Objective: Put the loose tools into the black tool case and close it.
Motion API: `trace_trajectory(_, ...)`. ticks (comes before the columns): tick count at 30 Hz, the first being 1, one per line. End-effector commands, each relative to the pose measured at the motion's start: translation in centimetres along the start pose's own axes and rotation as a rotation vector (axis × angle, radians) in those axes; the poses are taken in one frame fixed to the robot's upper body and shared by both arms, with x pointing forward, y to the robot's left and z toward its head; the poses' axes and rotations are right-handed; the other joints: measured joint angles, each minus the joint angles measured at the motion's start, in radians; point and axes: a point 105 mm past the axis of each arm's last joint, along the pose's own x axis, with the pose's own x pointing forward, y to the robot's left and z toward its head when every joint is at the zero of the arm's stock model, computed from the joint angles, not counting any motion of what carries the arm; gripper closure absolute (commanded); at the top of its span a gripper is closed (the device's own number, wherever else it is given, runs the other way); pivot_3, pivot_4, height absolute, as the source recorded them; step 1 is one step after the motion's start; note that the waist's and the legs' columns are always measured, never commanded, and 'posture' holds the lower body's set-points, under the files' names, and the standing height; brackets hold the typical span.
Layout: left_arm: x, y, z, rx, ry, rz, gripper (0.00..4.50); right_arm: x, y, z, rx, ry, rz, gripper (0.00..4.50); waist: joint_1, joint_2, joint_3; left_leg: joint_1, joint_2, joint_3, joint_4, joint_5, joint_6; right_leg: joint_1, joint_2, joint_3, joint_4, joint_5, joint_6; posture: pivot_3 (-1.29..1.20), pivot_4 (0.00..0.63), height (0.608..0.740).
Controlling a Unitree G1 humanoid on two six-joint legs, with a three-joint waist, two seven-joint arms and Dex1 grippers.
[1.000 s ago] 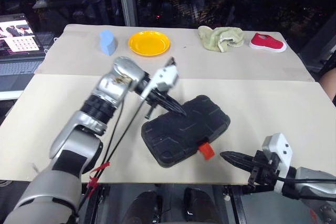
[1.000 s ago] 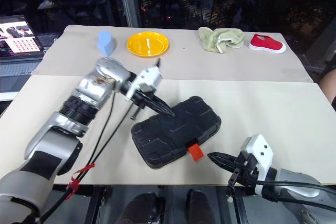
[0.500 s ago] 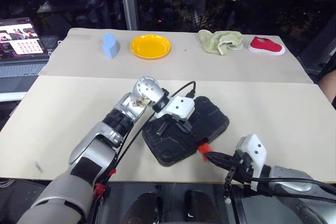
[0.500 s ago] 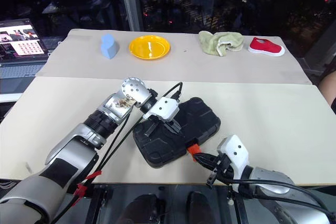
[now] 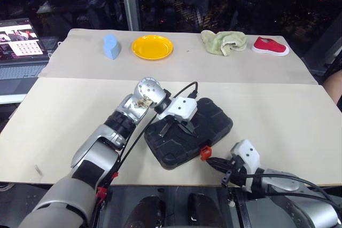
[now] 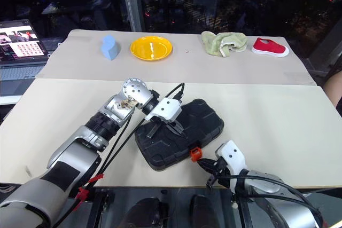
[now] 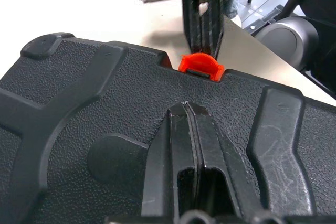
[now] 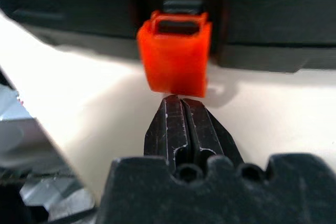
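Now the black plastic tool case with rounded corners lies shut on the beige desk, near the front edge and turned at a slant. Its small orange latch sticks out from the side that faces the robot. The left end effector rests on top of the case lid, with its two black fingers pressed tight together and nothing between them. The right end effector sits low at the front of the desk, its fingers also shut tight and empty, and the tip is right at the orange latch, seeming to touch it from below. Far back on the desk sit a round yellow plate, a small light blue block, a crumpled pale green cloth and a little red shoe.
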Motion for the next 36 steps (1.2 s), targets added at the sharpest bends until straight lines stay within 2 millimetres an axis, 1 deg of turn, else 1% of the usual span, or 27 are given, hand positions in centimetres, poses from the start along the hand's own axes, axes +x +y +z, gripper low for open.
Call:
trace_trajectory(1, 0.7, -0.4, -1.1, -0.036, 0.052, -0.014, 4.46, 1.0, 0.1, 0.9, -0.023, -0.046, 0.01, 4.5, 0.0, 0.0, 0.0, 0.0, 0.0, 0.0, 0.0, 0.0, 0.0, 0.0, 0.0, 0.0, 0.0, 0.0, 0.0, 0.0, 0.15, 0.74)
trace_trajectory(4, 0.8, -0.2, -1.0, -0.035, 0.048, -0.011, 4.46, 1.8, 0.2, 1.6, -0.033, -0.07, 0.016, 4.5, -0.003, 0.0, 0.0, 0.001, 0.0, 0.0, 0.0, 0.0, 0.0, 0.0, 0.0, 0.0, 0.0, 0.0, 0.0, 0.0, 0.15, 0.74)
trace_trajectory(7, 0.8, -0.2, -1.0, -0.034, 0.048, -0.01, 4.46, 2.0, 0.0, 2.6, -0.022, -0.117, 0.007, 4.5, -0.017, -0.001, 0.0, 0.002, 0.0, 0.0, 0.0, 0.0, 0.0, 0.001, 0.0, 0.0, 0.0, -0.001, 0.001, 0.0, 0.15, 0.74)
trace_trajectory(9, 0.8, -0.3, -1.1, -0.034, 0.049, -0.01, 4.46, 1.7, 0.0, 3.4, -0.017, -0.148, 0.012, 4.5, -0.025, 0.0, 0.0, 0.002, 0.0, 0.0, 0.0, 0.0, -0.001, 0.001, 0.0, 0.001, 0.001, -0.003, 0.005, 0.0, 0.15, 0.74)
trace_trajectory(11, 0.9, -0.3, -1.2, -0.033, 0.051, -0.011, 4.46, 1.5, 0.2, 3.8, -0.021, -0.162, 0.021, 4.5, -0.027, 0.0, 0.0, 0.002, 0.001, 0.0, 0.0, 0.001, -0.001, 0.001, 0.0, 0.001, 0.001, -0.003, 0.005, 0.0, 0.15, 0.74)
trace_trajectory(15, 1.8, -0.1, -1.6, -0.023, 0.065, 0.001, 4.46, 0.0, 1.1, 6.5, -0.02, -0.264, 0.058, 4.5, -0.024, 0.0, 0.0, 0.0, 0.0, 0.0, 0.0, 0.001, -0.001, 0.0, 0.0, 0.001, 0.001, -0.003, 0.005, 0.0, 0.15, 0.74)
trace_trajectory(17, 1.9, 0.0, -1.6, -0.021, 0.065, 0.003, 4.46, -0.2, 1.1, 7.2, -0.021, -0.283, 0.055, 4.5, -0.025, 0.0, 0.0, -0.001, 0.0, 0.0, 0.0, 0.001, -0.001, -0.001, 0.0, 0.001, 0.001, 0.001, -0.001, 0.0, 0.15, 0.74)
trace_trajectory(23, 1.8, 0.2, -1.7, -0.021, 0.063, 0.006, 4.46, -0.4, 1.1, 7.4, -0.023, -0.271, 0.053, 4.5, -0.025, 0.0, 0.0, -0.001, 0.001, 0.0, -0.001, 0.0, -0.002, 0.0, 0.001, 0.001, 0.001, 0.0, 0.0, 0.0, 0.15, 0.74)
trace_trajectory(25, 1.8, 0.2, -1.7, -0.023, 0.063, 0.007, 4.46, -0.5, 1.1, 7.4, -0.02, -0.263, 0.053, 4.5, -0.024, 0.0, 0.0, 0.0, 0.001, 0.0, -0.001, 0.0, -0.002, 0.0, 0.0, 0.001, 0.0, -0.002, 0.004, 0.0, 0.15, 0.74)
trace_trajectory(28, 1.8, 0.4, -1.7, -0.027, 0.063, 0.009, 4.46, -0.5, 1.0, 7.4, -0.017, -0.256, 0.054, 4.5, -0.015, 0.0, 0.0, 0.002, 0.0, 0.0, -0.001, -0.001, 0.0, 0.001, 0.0, 0.0, -0.002, -0.004, 0.007, 0.0, 0.15, 0.74)
trace_trajectory(30, 1.9, 0.6, -1.9, -0.035, 0.066, 0.029, 4.46, -0.2, 0.6, 6.7, -0.041, -0.201, 0.041, 4.5, -0.012, 0.0, 0.0, 0.002, 0.0, -0.001, -0.001, -0.002, 0.002, 0.0, 0.0, 0.0, -0.003, -0.004, 0.007, 0.0, 0.15, 0.74)
trace_trajectory(31, 1.9, 0.7, -2.0, -0.04, 0.068, 0.038, 4.46, -0.2, 0.5, 6.4, -0.051, -0.182, 0.035, 4.5, -0.01, 0.0, 0.0, 0.002, 0.0, -0.001, -0.001, -0.003, 0.003, 0.0, 0.0, 0.0, -0.002, -0.001, 0.002, 0.0, 0.15, 0.74)
trace_trajectory(33, 0.8, 1.1, -2.4, -0.084, 0.066, 0.085, 4.46, -1.4, 0.5, 6.6, -0.061, -0.184, 0.032, 4.5, -0.009, 0.0, 0.0, 0.001, -0.001, -0.001, -0.001, -0.004, 0.004, -0.001, -0.001, 0.0, -0.003, -0.001, 0.001, 0.0, 0.15, 0.74)
trace_trajectory(35, -1.6, 1.1, -3.2, -0.166, 0.065, 0.148, 4.46, -3.7, 0.2, 7.3, -0.083, -0.197, 0.021, 4.5, -0.003, 0.0, 0.0, 0.0, -0.001, -0.001, -0.001, -0.004, 0.003, -0.001, -0.001, -0.001, -0.004, -0.001, 0.001, 0.0, 0.15, 0.74)
trace_trajectory(36, -2.7, 1.0, -3.4, -0.199, 0.059, 0.172, 4.23, -4.6, 0.1, 7.5, -0.094, -0.196, 0.024, 4.5, -0.003, 0.0, 0.0, -0.001, -0.001, -0.001, -0.001, -0.004, 0.003, -0.001, 0.0, -0.001, -0.004, -0.001, 0.001, 0.0, 0.15, 0.74)
